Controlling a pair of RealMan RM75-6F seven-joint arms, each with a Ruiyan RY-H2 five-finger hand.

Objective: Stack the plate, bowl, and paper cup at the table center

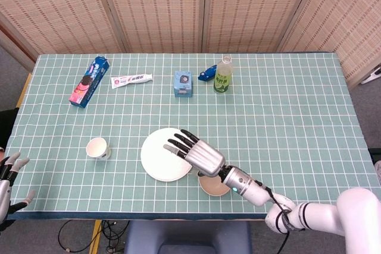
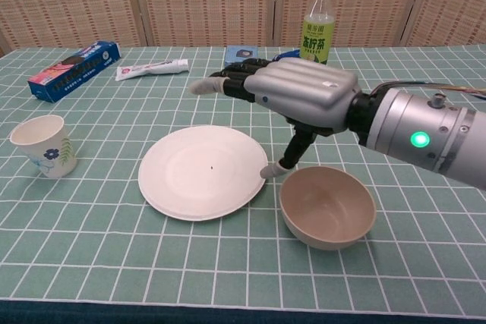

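The whole table (image 1: 286, 111) is seen from high above in the head view, looking steeply down toward the far screen. In the chest view it is seen from low at the near edge, close in and facing across. The plate (image 1: 164, 153) (image 2: 201, 172), bowl (image 1: 213, 186) (image 2: 326, 206) and paper cup (image 1: 98, 147) (image 2: 42, 144) are shared by both.

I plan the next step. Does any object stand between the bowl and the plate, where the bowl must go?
Nothing on the table does: the bowl sits right beside the plate. Only the right hand hovers above that gap, its thumb near the plate's rim.
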